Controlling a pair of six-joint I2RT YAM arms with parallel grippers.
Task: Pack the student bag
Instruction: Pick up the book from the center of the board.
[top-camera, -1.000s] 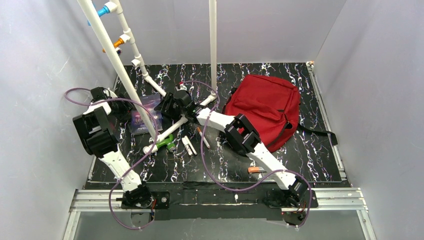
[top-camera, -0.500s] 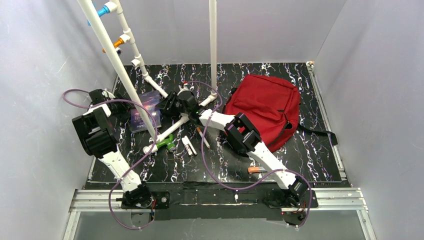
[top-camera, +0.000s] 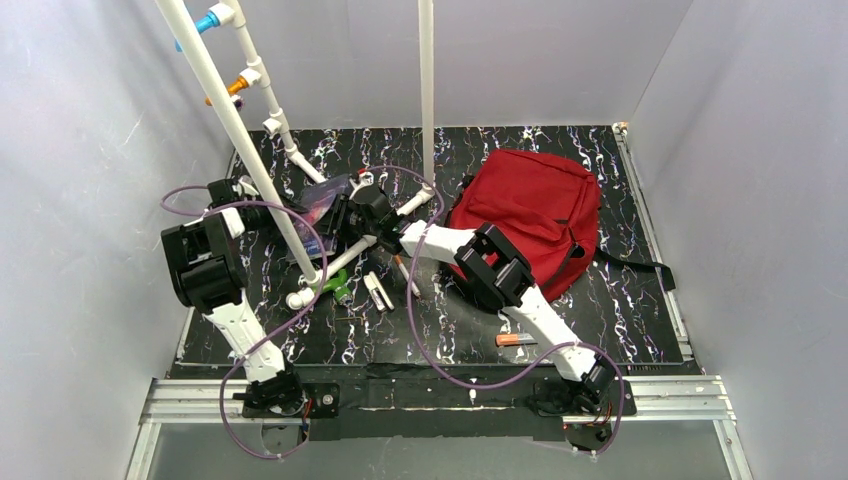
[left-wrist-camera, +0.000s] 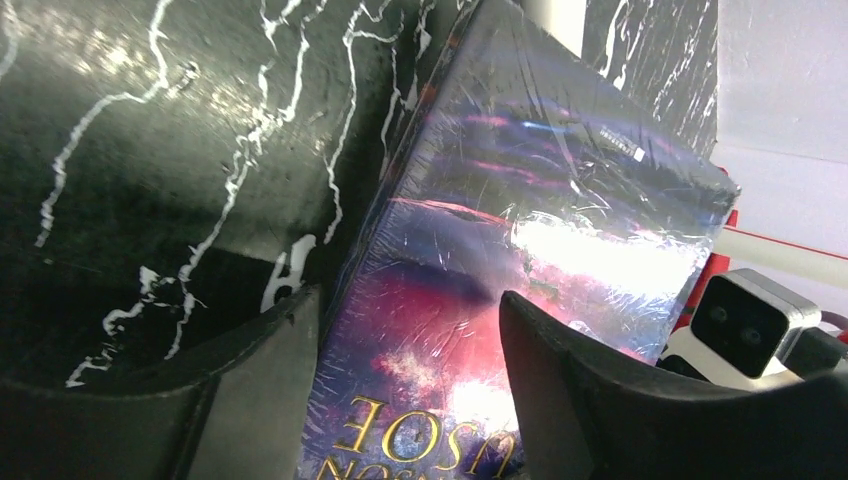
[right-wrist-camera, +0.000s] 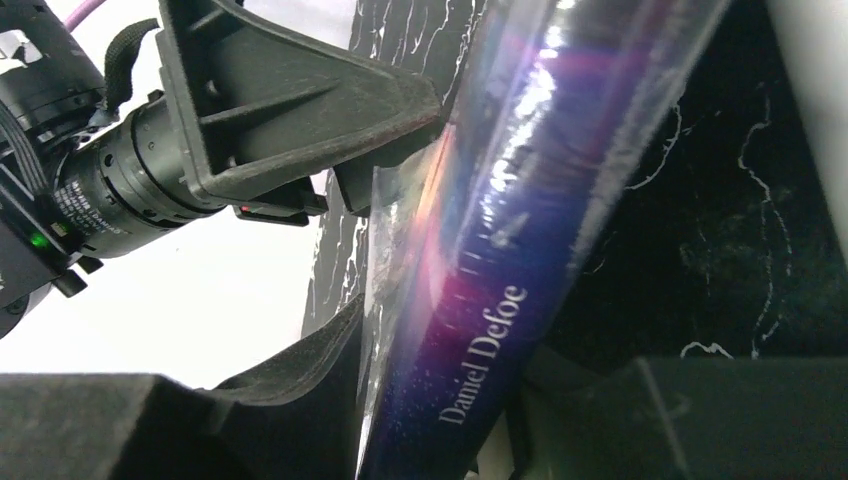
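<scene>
The student bag (top-camera: 530, 215) lies flat on the black marbled table (top-camera: 620, 310), and only the top view shows it, a dark strap trailing from its right side. Left of the bag, beyond an upright white pole (top-camera: 427, 90), both arms meet at a film-wrapped book (top-camera: 322, 203); from above it looks tilted, and a slanting white pipe (top-camera: 245, 140) hides how the left gripper sits. The left wrist view supplies that: the left gripper (left-wrist-camera: 408, 300) is roughly half open, one finger in front of the glossy cover and the other by its left edge, not clamped on the book. The right wrist view alone shows the spine, lettered "Daniel Defoe", running between the fingers of the right gripper (right-wrist-camera: 495, 345); they sit close on either side, but whether they press on it I cannot tell. That view also catches the left gripper's finger bearing on the book's far end. Nearer the arms than the bag, off its left corner, lie some pens (top-camera: 403, 272), and an orange marker (top-camera: 512, 340) sits in front of the bag
</scene>
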